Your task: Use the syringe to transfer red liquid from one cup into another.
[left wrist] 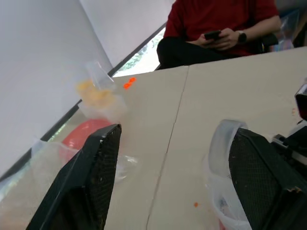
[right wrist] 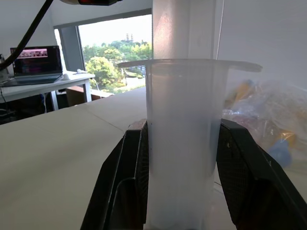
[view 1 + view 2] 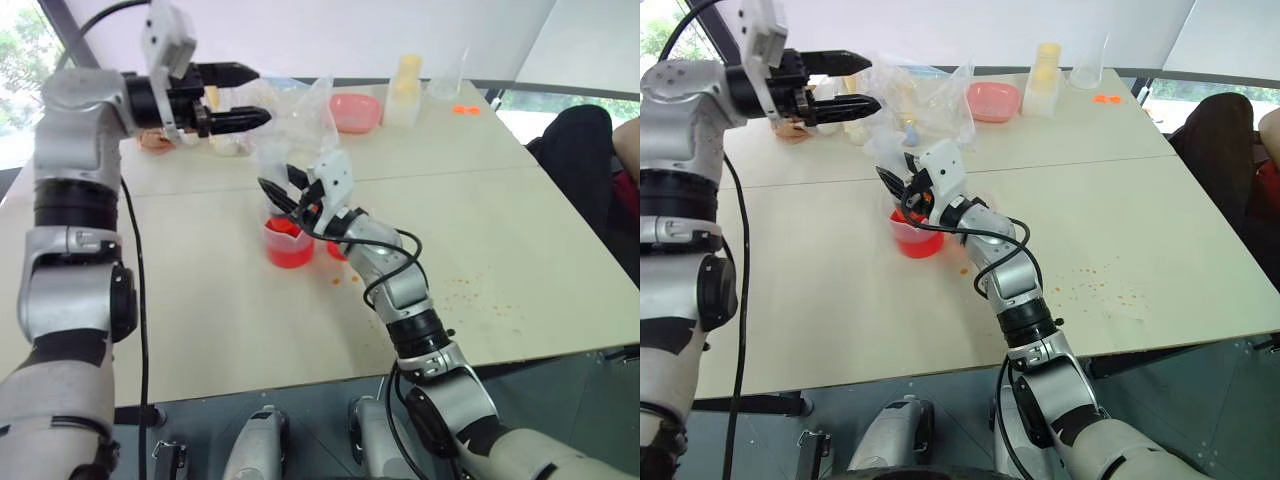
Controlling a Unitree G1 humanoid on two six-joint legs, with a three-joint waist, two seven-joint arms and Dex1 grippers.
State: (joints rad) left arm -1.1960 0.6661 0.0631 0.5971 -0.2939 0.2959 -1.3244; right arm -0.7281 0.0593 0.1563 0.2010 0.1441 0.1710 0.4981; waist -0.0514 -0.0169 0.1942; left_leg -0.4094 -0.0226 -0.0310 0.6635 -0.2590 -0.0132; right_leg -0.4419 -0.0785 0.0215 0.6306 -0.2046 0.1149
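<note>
Gripping syringe, right gripper jaws hide barrel; left gripper jaws released.

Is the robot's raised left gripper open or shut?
Open. The left gripper has its two black fingers spread apart with nothing between them, raised above the table.

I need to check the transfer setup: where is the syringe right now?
The syringe stands upright, clamped in the right gripper near the table's middle, directly over the spouted cup of red liquid.

Pale table, red-filled cup
</note>
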